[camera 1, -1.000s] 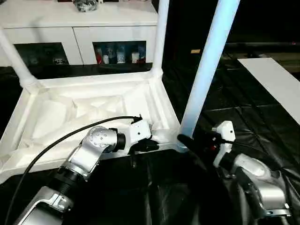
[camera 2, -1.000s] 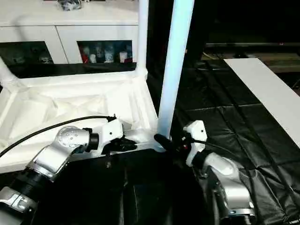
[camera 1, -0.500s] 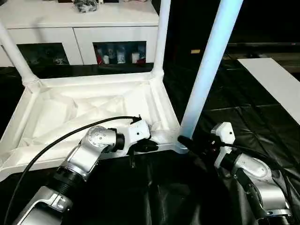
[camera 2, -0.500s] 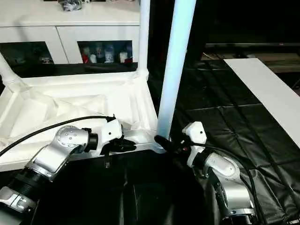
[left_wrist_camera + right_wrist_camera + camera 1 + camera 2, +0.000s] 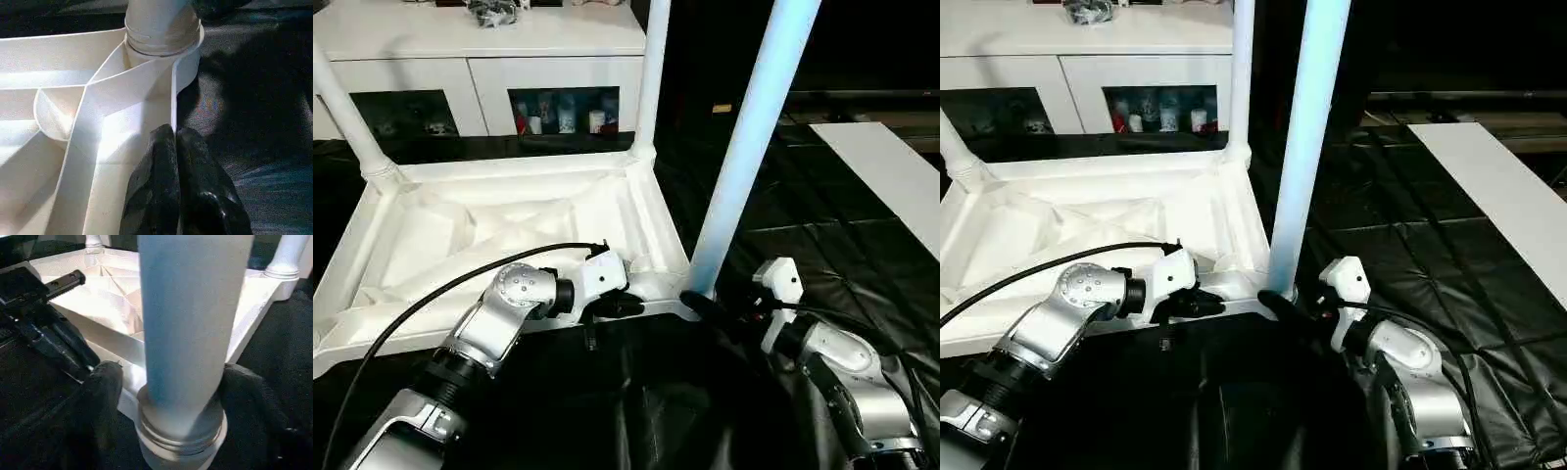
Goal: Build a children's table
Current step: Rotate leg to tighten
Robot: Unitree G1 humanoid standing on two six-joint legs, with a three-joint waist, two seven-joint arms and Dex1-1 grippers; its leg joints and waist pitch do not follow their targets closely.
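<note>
Left end effector [image 5: 173, 147] clamped on tabletop [image 5: 460, 235] rim; right end effector [image 5: 166, 396] spread around leg [image 5: 188, 333].

Head stereo downward; wrists close-up

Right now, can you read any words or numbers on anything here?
No words or numbers can be read.
Tabletop and legs: plain white, no text.
Cabinet: no text; the small things behind its glass are too small and blurred to read.
Grippers: left gripper and right gripper bear no markings that can be read.
</note>
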